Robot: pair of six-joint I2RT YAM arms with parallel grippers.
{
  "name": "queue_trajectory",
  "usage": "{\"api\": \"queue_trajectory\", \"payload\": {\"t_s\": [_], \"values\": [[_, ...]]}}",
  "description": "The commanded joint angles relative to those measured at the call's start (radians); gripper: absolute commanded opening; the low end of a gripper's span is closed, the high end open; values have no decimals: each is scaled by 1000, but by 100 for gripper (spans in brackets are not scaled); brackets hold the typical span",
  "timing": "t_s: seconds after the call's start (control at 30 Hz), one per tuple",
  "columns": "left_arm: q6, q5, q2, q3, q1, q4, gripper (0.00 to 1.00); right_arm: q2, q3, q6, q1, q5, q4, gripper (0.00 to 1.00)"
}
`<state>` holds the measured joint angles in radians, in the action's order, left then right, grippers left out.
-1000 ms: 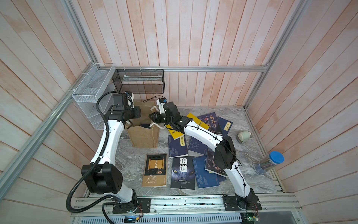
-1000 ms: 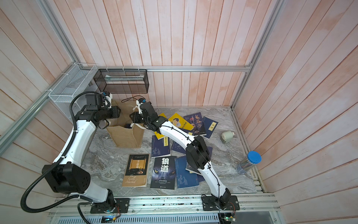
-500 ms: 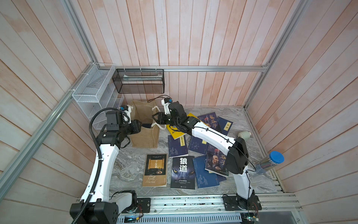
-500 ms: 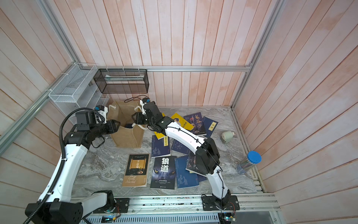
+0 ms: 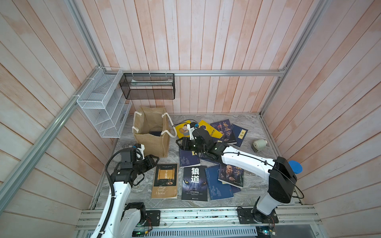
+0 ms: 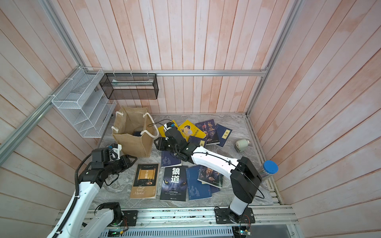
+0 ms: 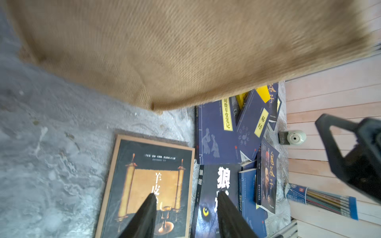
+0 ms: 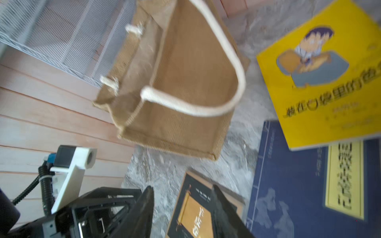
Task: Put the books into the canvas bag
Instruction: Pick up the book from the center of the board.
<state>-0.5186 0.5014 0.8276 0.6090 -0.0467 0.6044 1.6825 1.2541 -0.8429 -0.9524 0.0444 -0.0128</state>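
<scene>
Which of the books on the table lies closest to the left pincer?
The tan-bordered book with the gold scroll cover, its corner beside the left pincer; the wolf-eye book next to it and all others lie farther away.

Pink plank walls enclose a grey marbled floor below a black basket.

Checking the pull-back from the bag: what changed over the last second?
Both arms pulled away from the canvas bag mouth. The left gripper drew back toward its base and is now low by the bag's front corner. The right gripper moved out beside the bag, near a navy book. Both are open and empty. The bag is still upright, and the books on the table have not moved.
</scene>
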Motion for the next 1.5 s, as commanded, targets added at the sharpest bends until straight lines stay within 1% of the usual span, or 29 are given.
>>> {"api": "queue_trajectory", "payload": {"t_s": [0.0,0.1,0.2,0.37,0.53,0.7,0.83,0.9,1.0,1.1,1.2,1.47], "values": [[-144,49,-30,-82,1,-150,50,22,-75,-113,-59,6,-76,46],[-173,6,-23,-138,19,-194,51,76,-112,-165,-115,39,-127,47],[-166,-44,6,-166,58,-196,53,128,-144,-226,-161,58,-174,50],[-196,-124,30,-227,71,-218,56,171,-179,-299,-205,35,-183,53],[-190,-180,122,-252,71,-254,62,215,-153,-291,-214,19,-67,57],[-189,-187,175,-261,72,-264,65,249,-143,-272,-205,39,-55,57],[-193,-182,162,-268,71,-253,65,309,-106,-242,-180,113,-31,52],[-197,-202,154,-272,72,-247,65,328,-95,-226,-167,130,-20,49],[-205,-261,130,-267,71,-223,65,327,-82,-194,-157,103,16,46],[-221,-318,106,-274,71,-216,67,317,-82,-174,-157,79,45,45],[-228,-308,111,-284,70,-222,67,308,-95,-169,-157,74,65,46],[-245,-197,164,-290,70,-252,67,300,-125,-168,-165,69,84,46]]}}
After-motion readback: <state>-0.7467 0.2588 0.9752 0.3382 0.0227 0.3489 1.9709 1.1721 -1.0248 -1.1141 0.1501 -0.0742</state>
